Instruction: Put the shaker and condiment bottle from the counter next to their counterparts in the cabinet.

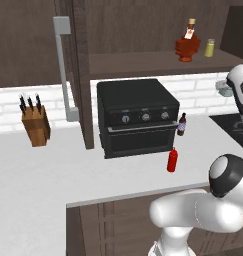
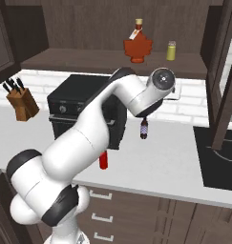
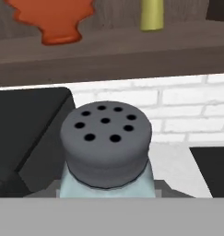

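Below the cabinet (image 1: 143, 62) shelf we are carrying the shaker (image 3: 106, 152) clamped in the gripper (image 3: 106, 196), while the condiment bottle (image 1: 172, 160) is waiting on the worktop (image 1: 53, 170).

White brick backsplash (image 1: 23, 97), pale counter (image 1: 38, 175), black toaster oven (image 1: 135, 117), knife block (image 1: 35, 125)

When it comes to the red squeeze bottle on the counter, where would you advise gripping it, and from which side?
I would grip the red squeeze bottle around its straight body, below the pointed nozzle, which tapers too much to hold. It stands upright just ahead of the black toaster oven, so coming in level from the open counter edge looks safest, keeping the fingers away from the oven front.
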You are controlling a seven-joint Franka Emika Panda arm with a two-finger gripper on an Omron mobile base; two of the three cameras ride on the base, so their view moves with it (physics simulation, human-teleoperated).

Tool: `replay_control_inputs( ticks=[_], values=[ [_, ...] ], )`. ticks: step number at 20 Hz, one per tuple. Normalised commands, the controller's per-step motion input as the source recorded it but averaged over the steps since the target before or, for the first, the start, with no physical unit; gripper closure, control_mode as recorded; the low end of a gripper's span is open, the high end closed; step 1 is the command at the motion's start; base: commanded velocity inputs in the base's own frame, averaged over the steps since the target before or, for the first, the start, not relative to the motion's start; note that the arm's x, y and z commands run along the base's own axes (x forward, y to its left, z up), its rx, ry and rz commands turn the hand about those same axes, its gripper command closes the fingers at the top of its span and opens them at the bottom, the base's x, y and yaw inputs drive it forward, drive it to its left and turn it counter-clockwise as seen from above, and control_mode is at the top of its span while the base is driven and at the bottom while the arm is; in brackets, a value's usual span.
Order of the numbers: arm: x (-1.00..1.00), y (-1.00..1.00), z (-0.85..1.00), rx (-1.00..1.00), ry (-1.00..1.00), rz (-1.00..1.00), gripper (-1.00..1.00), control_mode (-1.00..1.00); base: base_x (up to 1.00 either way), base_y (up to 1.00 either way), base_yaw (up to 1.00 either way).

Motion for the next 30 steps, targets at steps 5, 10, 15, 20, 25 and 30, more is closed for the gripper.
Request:
replay_control_inputs(
  ticks=[5,10,15,20,25,30],
  values=[
    [0.0,0.0,0.34,0.0,0.0,-0.21,1.0,-1.0,0.0,0.0,0.0],
    [0.03,0.0,0.35,0.01,-0.01,-0.19,1.0,-1.0,0.0,0.0,0.0],
    [0.05,0.0,0.4,0.03,-0.04,-0.09,1.0,-1.0,0.0,0.0,0.0],
    [0.2,0.0,0.32,0.0,-0.05,-0.07,1.0,-1.0,0.0,0.0,0.0],
    [0.19,0.0,0.32,0.0,-0.04,-0.06,1.0,-1.0,0.0,0.0,0.0],
    [0.03,0.0,0.07,0.0,0.0,0.0,1.0,-1.0,0.0,0.0,0.0]
  ],
)
